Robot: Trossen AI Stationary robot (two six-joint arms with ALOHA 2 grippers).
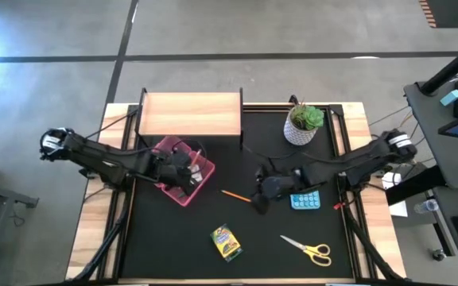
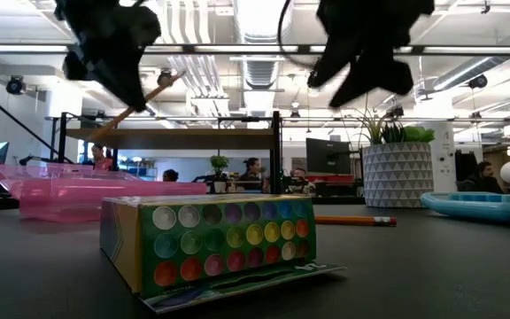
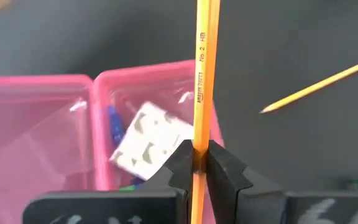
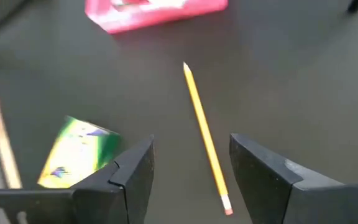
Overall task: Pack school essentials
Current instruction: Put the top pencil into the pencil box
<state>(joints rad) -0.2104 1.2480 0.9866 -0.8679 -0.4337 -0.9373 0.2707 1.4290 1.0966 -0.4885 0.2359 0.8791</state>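
My left gripper [image 1: 186, 168] hangs over the pink box [image 1: 183, 171] and is shut on an orange pencil [image 3: 202, 68]. In the left wrist view the box [image 3: 55, 118] holds a small white patterned square [image 3: 146, 138] and something blue. My right gripper [image 4: 191, 149] is open above a second orange pencil [image 4: 202, 134], which lies flat on the black mat between the fingers' lines. The yellow-green crayon box [image 1: 226, 242] and the yellow-handled scissors [image 1: 308, 249] lie on the mat near the table's near edge. My left gripper pinches the orange pencil's shaft [image 3: 199, 140] between its two fingers, which lie across the pencil. In the low view the pencil [image 2: 144, 99] is lifted clear and tilted, sticking out on both sides of the gripper [image 2: 118, 84] above the pink box [image 2: 69, 193].
A light blue tray [image 1: 305, 200] lies by my right gripper. A potted green plant [image 1: 304, 123] stands at the far right of the mat, and a wooden shelf [image 1: 189, 115] sits at the far edge. Bare mat lies around the crayon box.
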